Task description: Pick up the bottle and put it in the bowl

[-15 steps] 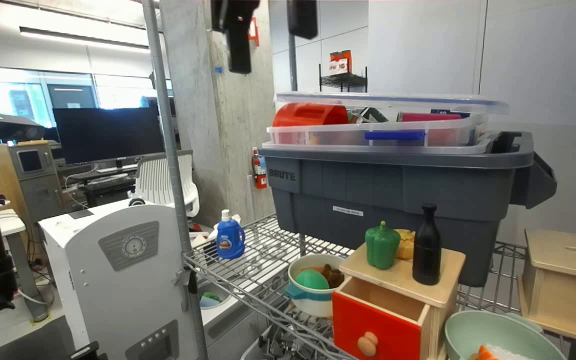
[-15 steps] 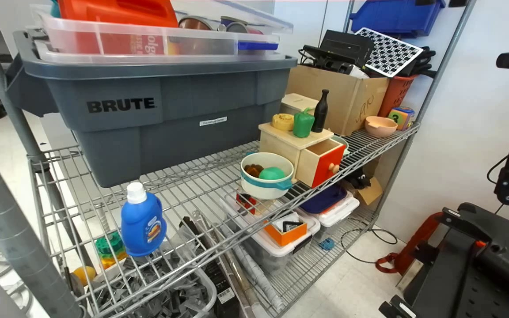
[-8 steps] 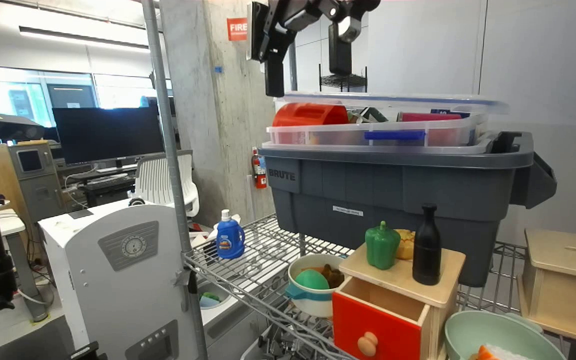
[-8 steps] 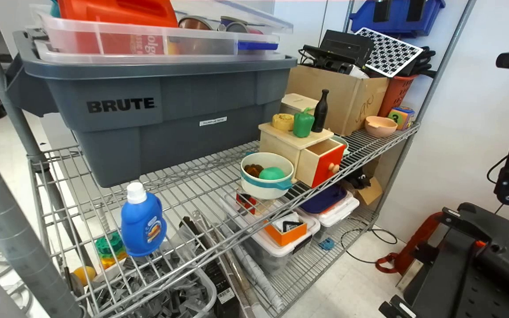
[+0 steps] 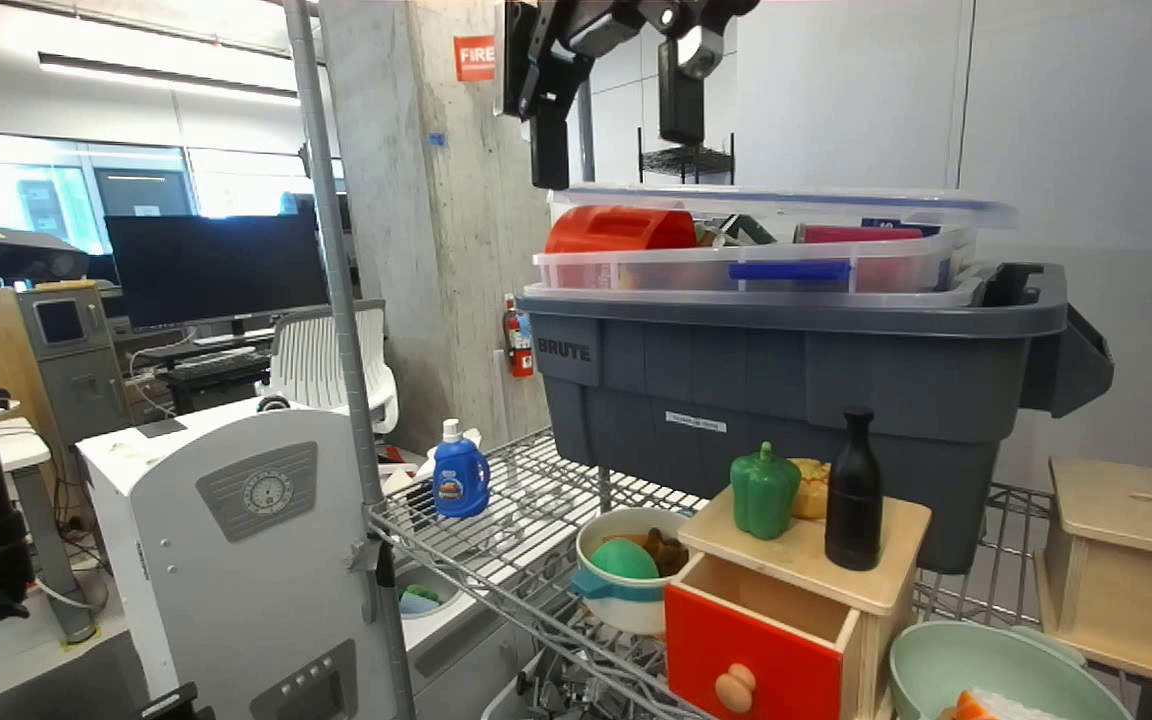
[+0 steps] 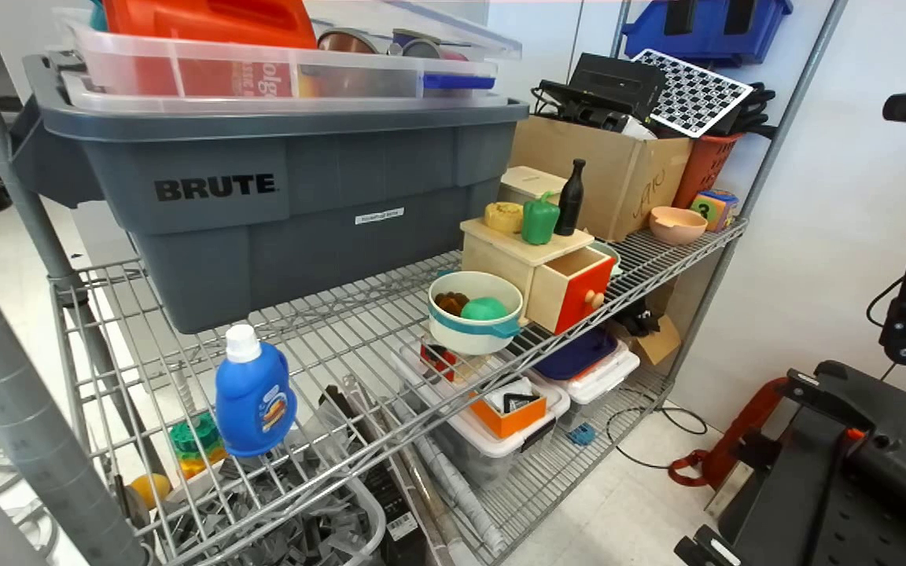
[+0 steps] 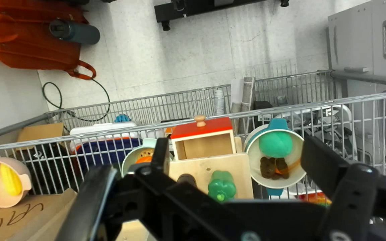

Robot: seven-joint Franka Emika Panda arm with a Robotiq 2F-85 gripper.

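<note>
The slim black bottle (image 5: pixel 854 505) stands upright on the wooden drawer box in both exterior views (image 6: pixel 570 203). In the wrist view only its dark top (image 7: pixel 187 179) shows; the gripper's linkage hides the rest. The pale mint-green bowl (image 5: pixel 921 665) stands on the shelf beside the box, with an orange and white item inside, and is cut off by the frame edge. It shows partly in an exterior view (image 6: pixel 607 251) and in the wrist view (image 7: pixel 128 158). My gripper (image 5: pixel 616 162) is open and empty, high above the box; its fingers (image 7: pixel 235 152) are wide apart in the wrist view.
A green pepper (image 5: pixel 765 492) and a yellow item (image 5: pixel 810 487) stand beside the bottle. The box's red drawer (image 5: pixel 756 650) is pulled open. A white-and-blue pot (image 6: pixel 475 326) holds toys. A grey bin (image 5: pixel 736 400) rises behind. A blue detergent bottle (image 6: pixel 255 397) stands on the wire shelf.
Over the last second my gripper has come down and moved rightward in an exterior view, with its fingers still open. It has barely moved in the last half second. The objects have not moved.
</note>
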